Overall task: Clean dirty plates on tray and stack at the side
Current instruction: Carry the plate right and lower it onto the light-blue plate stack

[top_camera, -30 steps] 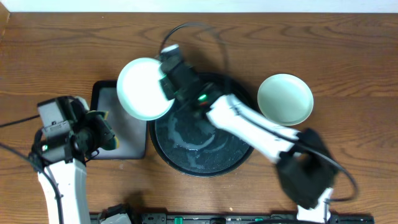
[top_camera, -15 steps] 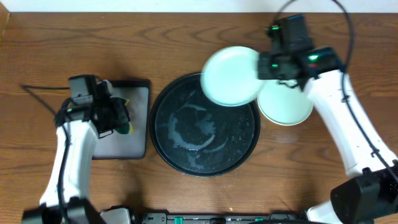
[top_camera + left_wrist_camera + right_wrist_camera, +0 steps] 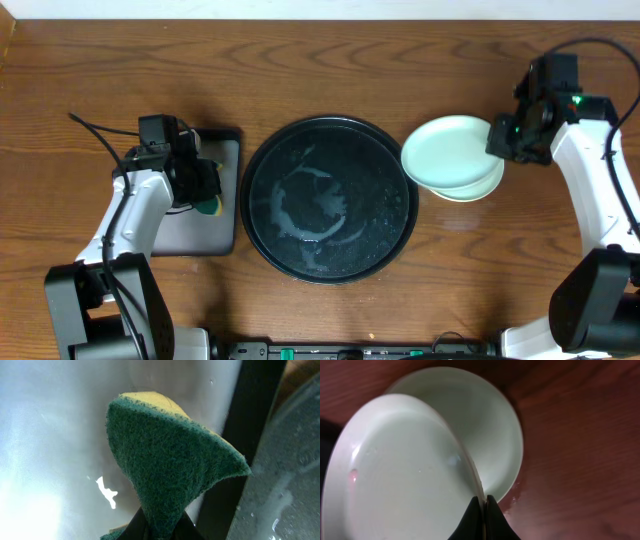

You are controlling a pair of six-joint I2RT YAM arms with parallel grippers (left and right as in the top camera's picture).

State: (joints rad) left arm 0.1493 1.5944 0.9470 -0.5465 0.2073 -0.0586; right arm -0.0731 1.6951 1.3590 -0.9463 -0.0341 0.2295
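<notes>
Looking down from overhead: one big round tray [image 3: 400,225], glossy black with a raised rim, sits mid-bench [image 3: 320,60], with wet streaks swirled across its floor. Just right of it are two round shallow plates, pale and smooth. The top plate [image 3: 445,150] overlaps the lower plate [image 3: 470,188], shifted left, its edge reaching the tray's rim. The right claw [image 3: 497,142] is at the top plate's right edge. Over on the left, the left claw [image 3: 203,190] hangs above one small tray [image 3: 190,235], rectangular, black-edged and grey inside, with one sponge [image 3: 208,206] at its tip.

Left wrist camera now, and here's the detail overhead can't give: the sponge is folded, with coarse green scouring fibre outside and a thin yellow foam edge on top. The claw is clamped tight on its lower end. The small tray's grey floor shines behind it, and water beads on the round tray beyond.

Right wrist camera: the claw is nipped onto the top plate's thin rim. The plate is glossy, with a faint pinkish spot near its left edge. The lower plate peeks out behind it on red-brown woodgrain. Whether the two plates touch, I can't tell.
</notes>
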